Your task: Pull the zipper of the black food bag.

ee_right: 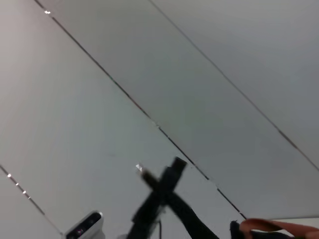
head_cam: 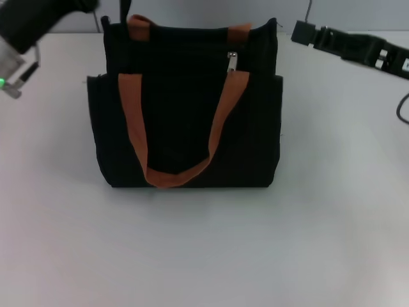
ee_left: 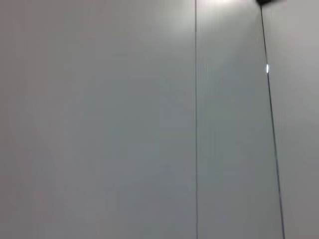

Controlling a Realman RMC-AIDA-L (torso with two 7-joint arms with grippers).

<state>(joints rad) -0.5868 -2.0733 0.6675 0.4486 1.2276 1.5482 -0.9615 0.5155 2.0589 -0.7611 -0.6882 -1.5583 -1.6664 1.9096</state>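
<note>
The black food bag [head_cam: 185, 115] stands upright in the middle of the white table [head_cam: 204, 249], with one orange-brown handle [head_cam: 176, 174] hanging down its front. The silver zipper pull [head_cam: 232, 62] hangs at the top edge, right of centre. My left arm comes in at the upper left, and its gripper [head_cam: 123, 11] is out of the head view. My right gripper [head_cam: 301, 31] hovers to the right of the bag's top right corner, apart from it. The right wrist view shows a bit of orange-brown handle [ee_right: 279, 227]. The left wrist view shows only wall.
A black cable [head_cam: 402, 107] hangs from my right arm at the head view's right edge. A wall of grey panels [ee_left: 124, 119] stands behind the table. The right wrist view shows a dark arm part [ee_right: 160, 191] before the wall.
</note>
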